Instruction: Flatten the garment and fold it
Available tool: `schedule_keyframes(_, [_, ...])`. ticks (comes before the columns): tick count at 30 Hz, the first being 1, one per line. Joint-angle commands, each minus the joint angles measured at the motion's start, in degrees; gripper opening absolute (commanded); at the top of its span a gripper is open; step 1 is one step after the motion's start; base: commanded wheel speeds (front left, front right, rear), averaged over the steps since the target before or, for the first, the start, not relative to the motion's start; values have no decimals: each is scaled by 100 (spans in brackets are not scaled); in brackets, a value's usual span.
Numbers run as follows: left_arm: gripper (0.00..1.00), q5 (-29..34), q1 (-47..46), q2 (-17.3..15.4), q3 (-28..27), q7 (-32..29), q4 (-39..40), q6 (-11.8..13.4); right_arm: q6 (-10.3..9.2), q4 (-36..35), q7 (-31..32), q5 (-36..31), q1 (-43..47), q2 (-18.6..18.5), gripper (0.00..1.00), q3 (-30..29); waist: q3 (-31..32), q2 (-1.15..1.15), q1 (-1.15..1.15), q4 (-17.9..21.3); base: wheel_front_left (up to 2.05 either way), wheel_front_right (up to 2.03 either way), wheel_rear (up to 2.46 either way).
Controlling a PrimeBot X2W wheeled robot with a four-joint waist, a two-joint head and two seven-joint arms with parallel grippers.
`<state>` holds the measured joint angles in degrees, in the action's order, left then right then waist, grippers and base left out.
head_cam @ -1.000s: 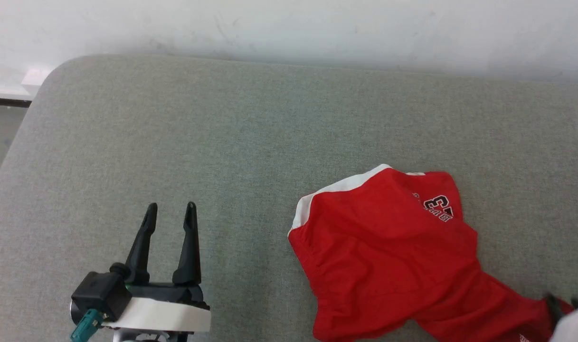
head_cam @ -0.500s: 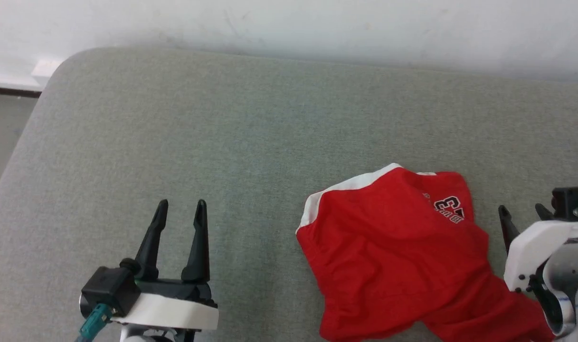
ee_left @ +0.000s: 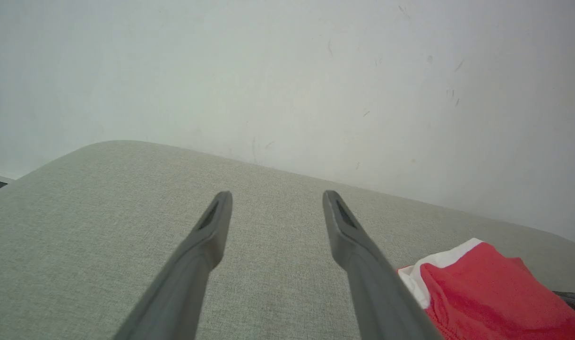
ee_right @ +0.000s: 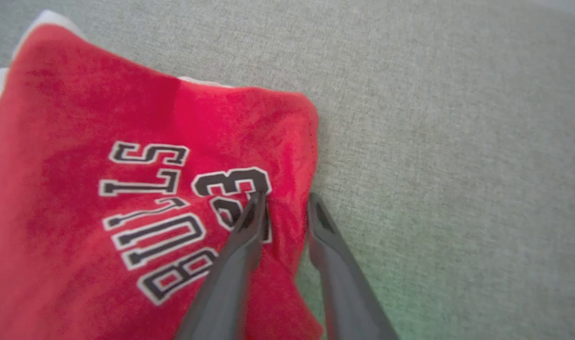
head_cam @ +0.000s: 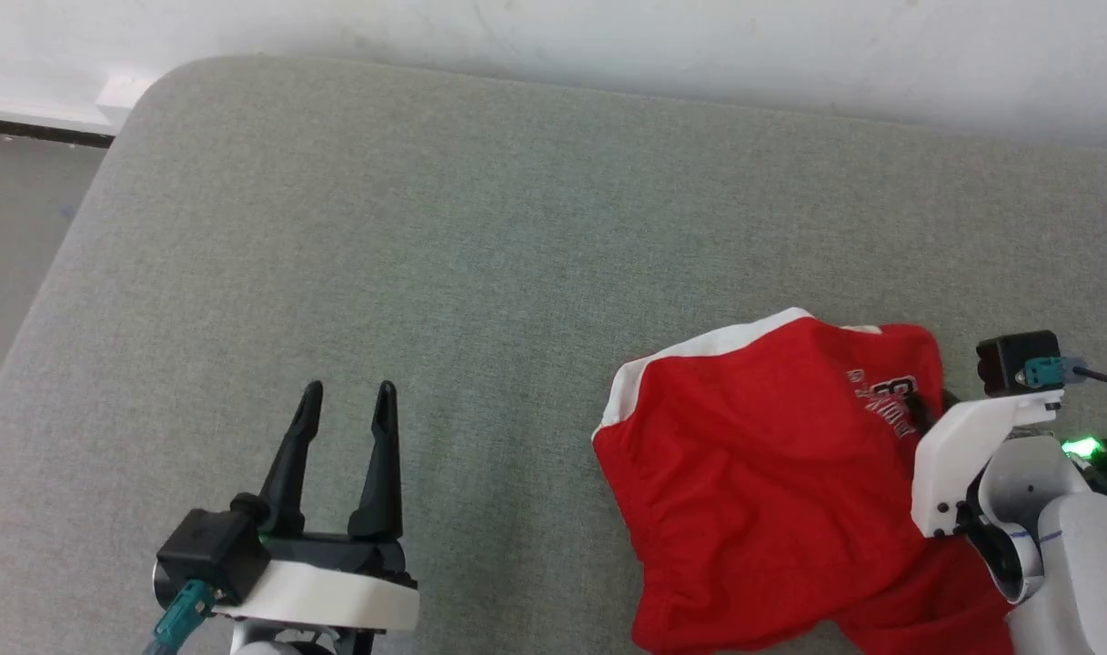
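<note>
Cloth is our concern: the garment (head_cam: 762,473) lies rumpled on the right half of the grey padded surface (head_cam: 471,227), with its white edge band (head_cam: 699,350) toward the wall and its lower part bunched, so we judge the flattening not yet done. Our right gripper (ee_right: 286,197) sits at the garment's right edge beside the lettering (ee_right: 159,212). Its fingers are a little apart with the red hem between them, not visibly pinching. That placement suits taking a corner to draw the cloth out flat. Our left gripper (head_cam: 348,389) hovers over bare surface well left of the garment, fingers spread wide and holding nothing, probably kept ready for the opposite edge.
</note>
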<state>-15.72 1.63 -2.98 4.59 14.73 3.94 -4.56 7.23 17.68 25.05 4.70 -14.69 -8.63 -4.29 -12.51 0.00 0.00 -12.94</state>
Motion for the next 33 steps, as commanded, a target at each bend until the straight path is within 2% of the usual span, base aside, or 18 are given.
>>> schedule_keyframes(1, [100, -29, -149, 11, -3, 27, 9, -8, 25, 114, -63, 20, -65, 24, 0, -12, -29, 0, 0, 47, 0, 0, 0])
schedule_keyframes(5, [100, -50, -167, 11, -15, 27, 17, 0, 25, -43, -244, -12, -176, 1, 0, -33, -39, 0, 0, 128, 0, 0, 0])
schedule_keyframes(9, [100, -52, -156, 11, -20, 27, 20, 25, 25, -617, -342, -304, -167, -129, 0, -268, -6, 0, 0, 210, 0, 0, 0])
schedule_keyframes(14, [100, -73, -138, 11, 2, 27, 15, 47, 25, -1472, 172, -811, 296, -101, 0, -755, 33, 0, 0, 256, 0, 0, 0])
schedule_keyframes(17, [100, -91, -138, 11, 41, 27, 13, 61, 25, -1686, 602, -955, 663, 46, 0, -1015, 21, 0, 0, 249, 0, 0, 0])
schedule_keyframes(18, [100, -97, -144, 11, 56, 27, 10, 63, 25, -1687, 714, -987, 765, 88, 11, -1082, 13, 0, 0, 239, 0, 0, 0])
schedule_keyframes(19, [100, -102, -152, 11, 70, 27, 6, 64, 25, -1674, 782, -999, 841, 137, 38, -1136, 6, 0, 0, 229, 0, 0, 0])
schedule_keyframes(20, [100, -106, -159, 11, 81, 27, 3, 63, 25, -1659, 811, -1016, 899, 177, 76, -1161, 0, 0, 0, 218, 0, 0, 0])
schedule_keyframes(21, [100, -109, -164, 11, 86, 27, -1, 61, 25, -1650, 801, -1023, 932, 219, 100, -1173, -4, 0, 0, 210, 0, 0, 0])
schedule_keyframes(26, [100, -84, -155, 11, 28, 27, -19, 58, 25, -1813, 242, -977, 808, 382, 100, -1165, 19, 0, 0, 237, 0, 0, 0])
schedule_keyframes(33, [100, 28, -71, 11, -81, 27, 134, 65, 25, -2565, -1274, -780, 817, 564, 100, -1374, 166, 0, 0, 334, 0, 0, 0])
